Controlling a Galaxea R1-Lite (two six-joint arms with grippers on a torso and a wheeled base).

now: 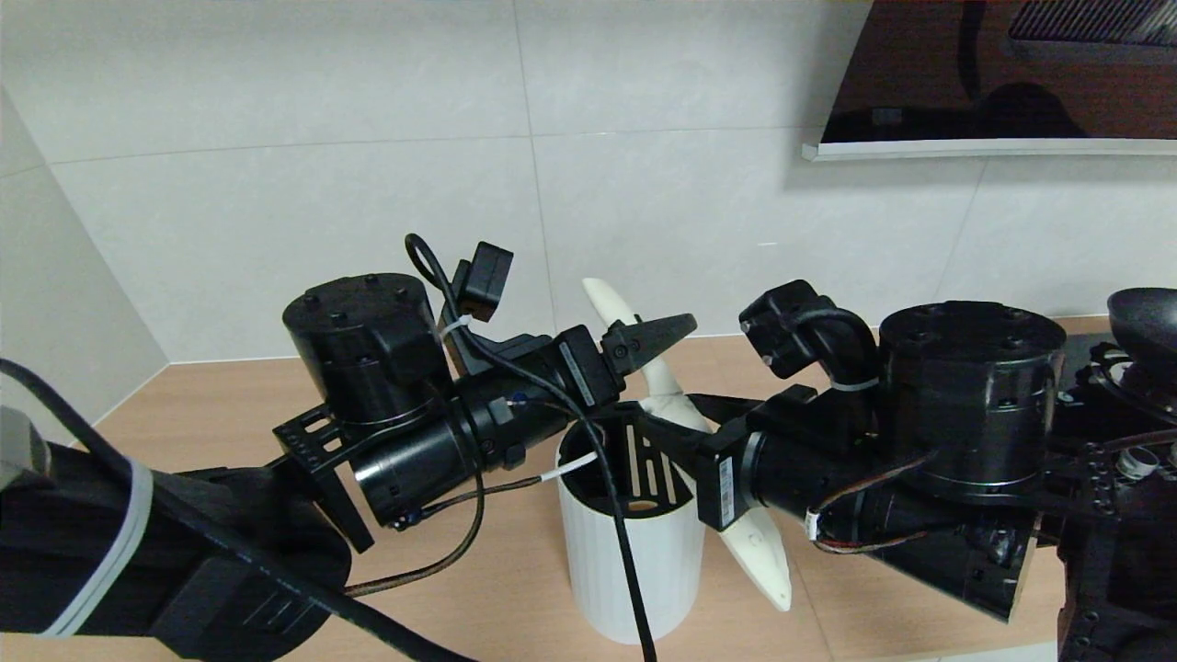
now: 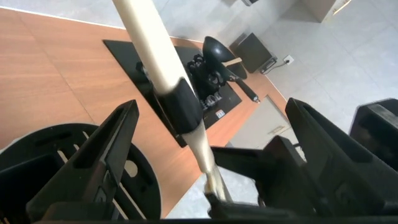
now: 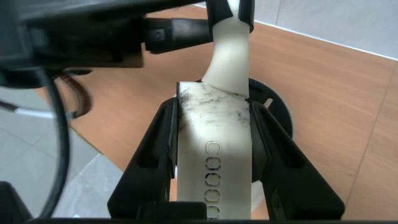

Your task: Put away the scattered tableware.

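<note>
A cream spatula with a marbled, perforated blade hangs tilted over a white utensil holder that has a black slotted insert. My right gripper is shut on the blade's upper part, its fingers pressed on both blade edges. The handle rises past it to the upper left. My left gripper is open, one finger on each side of the handle with clear gaps. The holder's insert lies just below both grippers and sits behind the blade.
The holder stands on a wooden counter against a tiled wall. At the right there is a black cooktop with a black pan on it, and a range hood hangs above. The counter's front edge is near the holder.
</note>
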